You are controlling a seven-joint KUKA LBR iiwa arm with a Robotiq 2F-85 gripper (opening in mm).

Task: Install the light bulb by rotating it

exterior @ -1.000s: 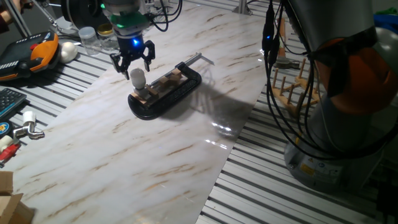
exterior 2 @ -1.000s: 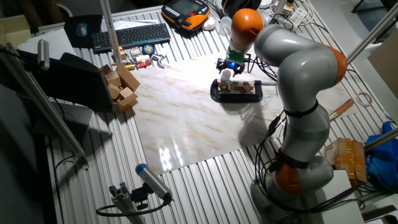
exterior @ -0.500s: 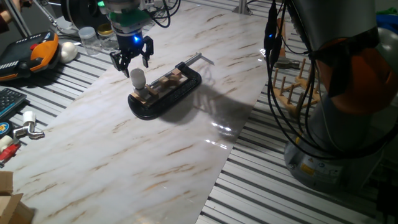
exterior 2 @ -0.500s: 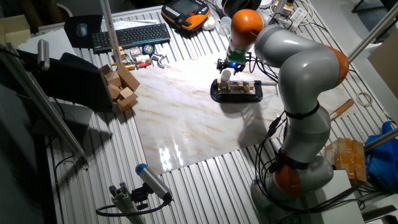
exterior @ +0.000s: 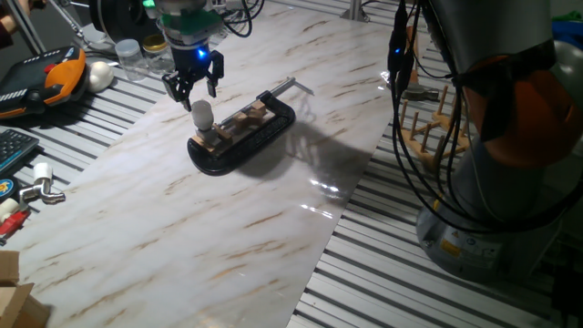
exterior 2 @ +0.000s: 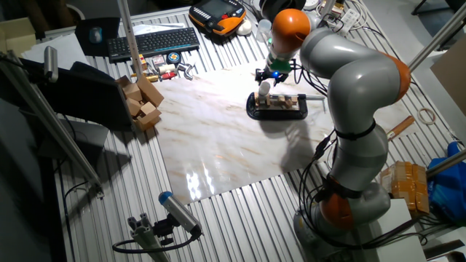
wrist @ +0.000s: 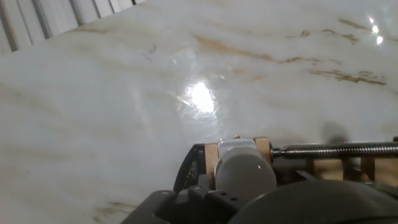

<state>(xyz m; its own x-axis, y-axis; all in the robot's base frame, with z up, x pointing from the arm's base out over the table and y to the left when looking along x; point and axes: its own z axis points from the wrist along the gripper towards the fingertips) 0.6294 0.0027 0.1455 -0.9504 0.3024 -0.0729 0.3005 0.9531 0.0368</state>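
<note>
Tool (exterior: 192, 84): fingers spread, holding nothing — hovers just above the bulb.
Bulb (exterior: 201, 115): upright in the block held by the clamp (exterior: 264, 128) on the tabletop (exterior: 273, 210).
Risk: an off-centre descent could knock the globe — or cross-thread it when turned.

The arm (exterior 2: 357, 80) is built of fat, rounded silver-grey segments with bright orange bands at the joints, one near the wrist and one low by the base. Black cables (exterior: 401, 109) hang down beside it in loose loops. The gripper (exterior: 192, 84) is black, with short dark fingers (exterior: 175, 87) under a body that glows with a blue light, and a green light shows just above it.
</note>
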